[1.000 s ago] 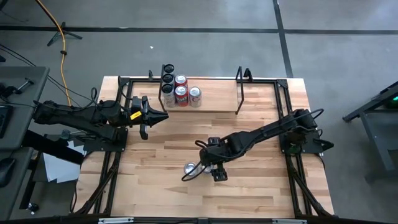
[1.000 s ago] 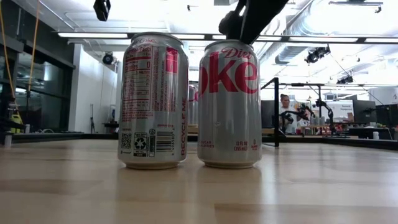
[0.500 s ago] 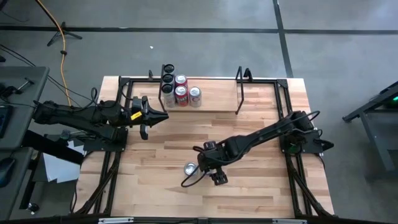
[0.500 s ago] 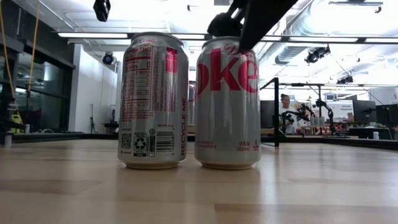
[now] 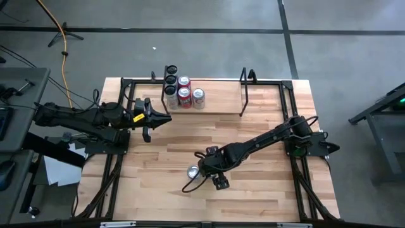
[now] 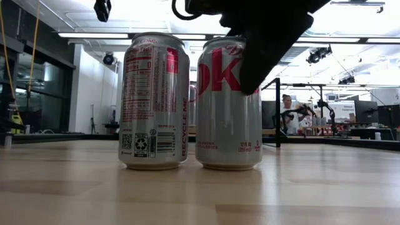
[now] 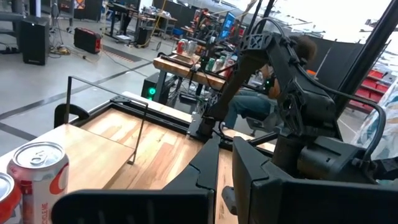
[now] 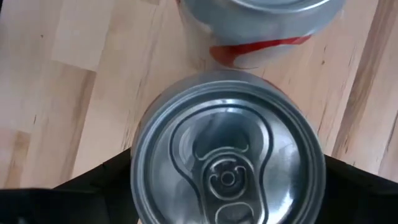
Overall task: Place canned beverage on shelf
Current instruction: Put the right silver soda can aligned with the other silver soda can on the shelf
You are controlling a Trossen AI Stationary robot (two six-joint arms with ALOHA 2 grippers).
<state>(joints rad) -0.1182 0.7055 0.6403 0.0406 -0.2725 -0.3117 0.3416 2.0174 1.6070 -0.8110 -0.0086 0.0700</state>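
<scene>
So the right gripper (image 5: 209,171) was down near the middle-front of the desk (image 5: 266,190), fingers spread wide on either side of a Diet Coke can (image 6: 228,103). From the right wrist cam you looked straight down on the can's silver lid (image 8: 227,165), w/ a dark finger (image 8: 87,180) on each side of it. Couldn't tell if the pads were actually touching the can yet, and it sat flat on the wood in the low view. A 2nd can (image 6: 154,100) stood upright just beside it, close but w/ a thin gap between them.

Left gripper (image 5: 161,118) was pressed together w/ nothing in it, parked over the desk's left side, near the shelf (image 5: 218,104).

Shelf was at the back edge of the desk, w/ several cans (image 5: 184,93) clustered at its left end and the rest of the plank bare.
</scene>
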